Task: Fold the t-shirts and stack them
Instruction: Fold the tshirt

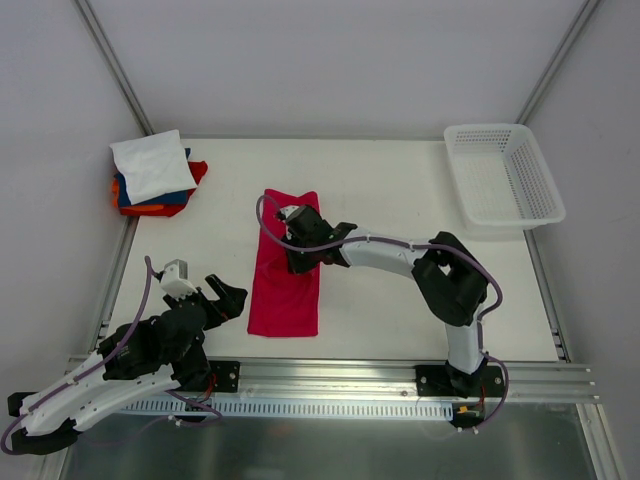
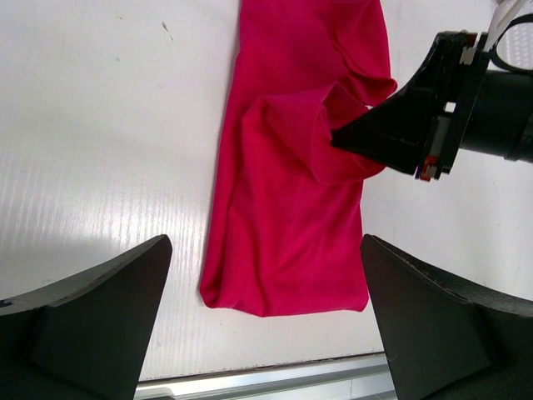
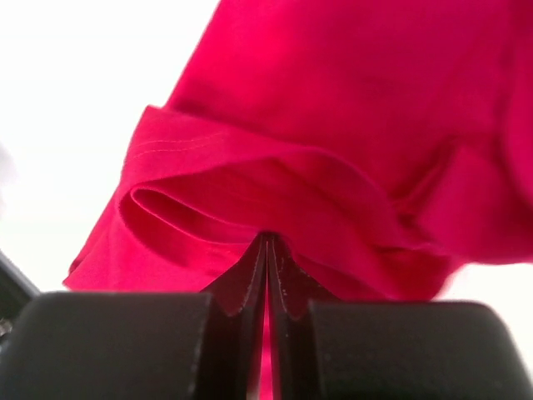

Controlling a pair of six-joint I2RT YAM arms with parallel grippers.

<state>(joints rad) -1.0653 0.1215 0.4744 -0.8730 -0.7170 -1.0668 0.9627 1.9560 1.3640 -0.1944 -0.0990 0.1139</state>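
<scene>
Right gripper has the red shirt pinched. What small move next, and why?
Probably draw the pinched hem leftward over the strip and lay it flat. The right gripper is shut on a raised fold of the crimson-red cloth t-shirt, which lies as a long strip; the left gripper hangs open, apart from it.

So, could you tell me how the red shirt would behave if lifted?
Probably floppy: the red shirt bunches into soft folds where the right hand pinches it. Likely light too, since one thin pinched edge holds a raised fold.
</scene>
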